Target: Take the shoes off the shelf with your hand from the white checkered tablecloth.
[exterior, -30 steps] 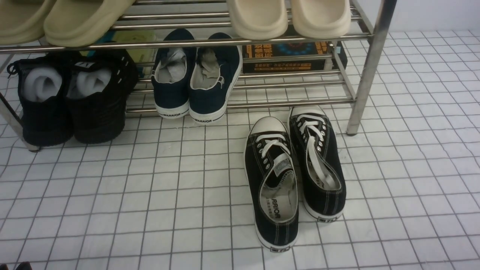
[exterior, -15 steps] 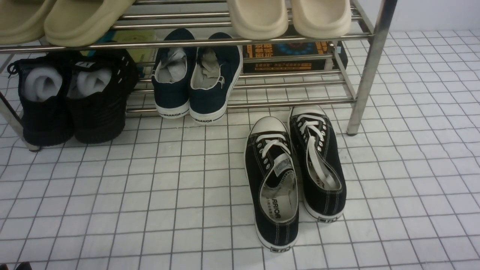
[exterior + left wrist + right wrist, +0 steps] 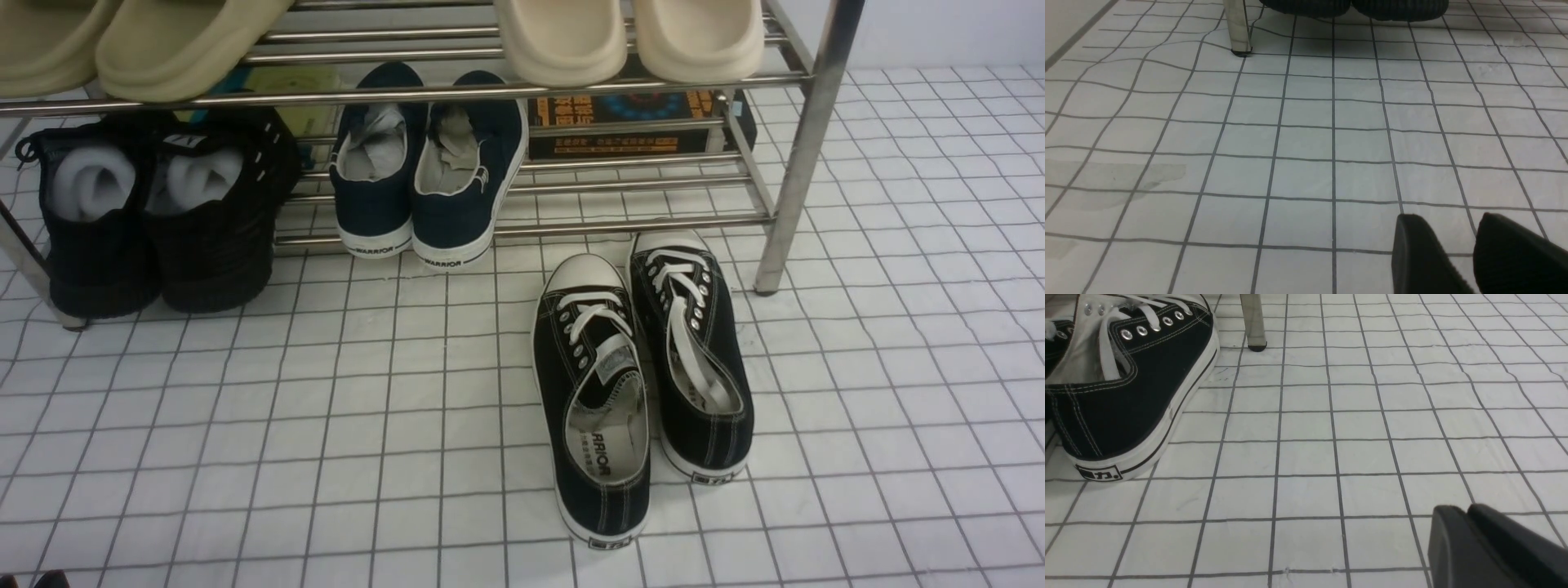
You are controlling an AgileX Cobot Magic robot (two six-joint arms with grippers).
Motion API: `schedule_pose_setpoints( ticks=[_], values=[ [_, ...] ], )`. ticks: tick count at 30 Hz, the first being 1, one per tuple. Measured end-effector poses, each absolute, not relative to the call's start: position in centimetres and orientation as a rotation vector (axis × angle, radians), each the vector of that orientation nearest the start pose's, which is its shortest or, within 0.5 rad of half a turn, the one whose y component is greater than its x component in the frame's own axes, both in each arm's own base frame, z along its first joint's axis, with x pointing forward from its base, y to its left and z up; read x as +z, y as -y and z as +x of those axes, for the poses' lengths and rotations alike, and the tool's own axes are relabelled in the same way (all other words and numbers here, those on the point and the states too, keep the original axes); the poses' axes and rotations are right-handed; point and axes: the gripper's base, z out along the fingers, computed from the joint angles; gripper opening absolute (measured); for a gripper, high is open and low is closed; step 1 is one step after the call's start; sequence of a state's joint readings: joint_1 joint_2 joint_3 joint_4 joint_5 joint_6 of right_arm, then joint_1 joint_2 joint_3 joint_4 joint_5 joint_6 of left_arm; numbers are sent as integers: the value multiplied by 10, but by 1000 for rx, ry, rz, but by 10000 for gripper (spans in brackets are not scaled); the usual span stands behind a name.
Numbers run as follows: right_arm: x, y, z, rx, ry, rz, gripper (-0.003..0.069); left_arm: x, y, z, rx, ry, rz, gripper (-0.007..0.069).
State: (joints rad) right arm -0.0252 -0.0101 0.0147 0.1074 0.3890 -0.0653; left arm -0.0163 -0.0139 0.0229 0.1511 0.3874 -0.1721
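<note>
I see the shoes (image 3: pixel 641 384) standing side by side on the white checkered tablecloth (image 3: pixel 326 425), right of centre in the front view, toes toward the shelf (image 3: pixel 804 147) and heels toward me; they sit just in front of its lower bars, not on them, so I judge the pair has not yet been put on the shelf. The navy slip-ons (image 3: pixel 429 163) and the black knit shoes (image 3: pixel 159 212) sit on the lower tier, sandals (image 3: pixel 629 37) above. In the right wrist view the right gripper (image 3: pixel 1468 522) is low over bare cloth at the lower right of the frame, its fingers pressed nearly together and grasping nothing, with one sneaker's heel (image 3: pixel 1122 396) well apart at the upper left. The left gripper (image 3: pixel 1474 245) sits at the lower right of its view, a narrow gap between its fingers, also empty.
</note>
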Motion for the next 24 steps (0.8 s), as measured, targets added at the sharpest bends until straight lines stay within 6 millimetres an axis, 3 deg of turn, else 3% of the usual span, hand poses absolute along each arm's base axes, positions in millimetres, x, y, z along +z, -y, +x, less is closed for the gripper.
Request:
schedule_pose_setpoints(
  ticks=[24],
  values=[
    [174,-2,52,44,-1875,28,88,172,-4,52,20,-1875,-54,239]
  ],
)
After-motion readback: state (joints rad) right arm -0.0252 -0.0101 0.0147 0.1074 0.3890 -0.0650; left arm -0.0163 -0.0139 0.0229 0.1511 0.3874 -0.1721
